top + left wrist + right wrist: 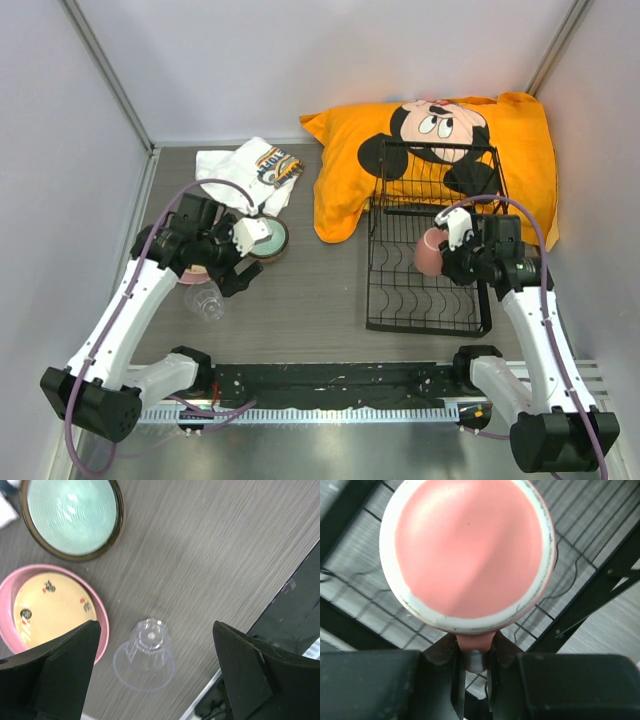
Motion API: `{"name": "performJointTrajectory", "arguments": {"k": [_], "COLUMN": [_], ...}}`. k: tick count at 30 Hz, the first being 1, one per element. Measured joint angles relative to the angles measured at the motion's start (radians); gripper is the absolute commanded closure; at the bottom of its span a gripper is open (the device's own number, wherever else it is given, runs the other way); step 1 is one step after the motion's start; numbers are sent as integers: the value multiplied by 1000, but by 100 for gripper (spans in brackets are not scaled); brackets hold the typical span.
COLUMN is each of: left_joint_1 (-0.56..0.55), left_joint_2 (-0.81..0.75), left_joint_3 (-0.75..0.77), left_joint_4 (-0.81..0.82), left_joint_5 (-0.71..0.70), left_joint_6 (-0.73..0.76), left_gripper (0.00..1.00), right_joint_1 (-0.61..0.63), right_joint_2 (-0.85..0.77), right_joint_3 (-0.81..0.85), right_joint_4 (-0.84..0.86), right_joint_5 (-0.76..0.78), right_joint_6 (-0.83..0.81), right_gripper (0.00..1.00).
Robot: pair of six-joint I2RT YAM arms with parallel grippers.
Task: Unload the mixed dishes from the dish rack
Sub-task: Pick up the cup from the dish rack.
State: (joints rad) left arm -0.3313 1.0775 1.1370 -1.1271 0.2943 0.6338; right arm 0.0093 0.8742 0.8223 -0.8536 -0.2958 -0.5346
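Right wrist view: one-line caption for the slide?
Right claw pinching the pink mug by its handle, base toward the camera, above the dish rack bars.

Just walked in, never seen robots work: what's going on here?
The right gripper pinches a pink mug by its handle over the black dish rack. The left gripper hangs open above a clear glass on the table, next to a pale green bowl and a tan plate lying in a pink plate.
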Motion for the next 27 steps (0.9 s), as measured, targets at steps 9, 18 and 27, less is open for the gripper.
{"name": "performJointTrajectory", "arguments": {"k": [9,18,27], "left_joint_1": [0,-10,-130], "left_joint_2": [11,148,260], "left_joint_3": [76,108,117], "left_joint_4": [175,512,950], "left_joint_5": [278,587,680], "left_joint_6": [-209,-592,-1006], "left_gripper": [2,5,7], "right_joint_1": [0,2,2], "right_joint_2": [-10,17,95], "right_joint_3": [200,337,455], "right_joint_4": [-127,-208,-151], "right_joint_5": [-218,-471,-612], "right_joint_6": [60,85,151], "right_gripper": [97,96,99]}}
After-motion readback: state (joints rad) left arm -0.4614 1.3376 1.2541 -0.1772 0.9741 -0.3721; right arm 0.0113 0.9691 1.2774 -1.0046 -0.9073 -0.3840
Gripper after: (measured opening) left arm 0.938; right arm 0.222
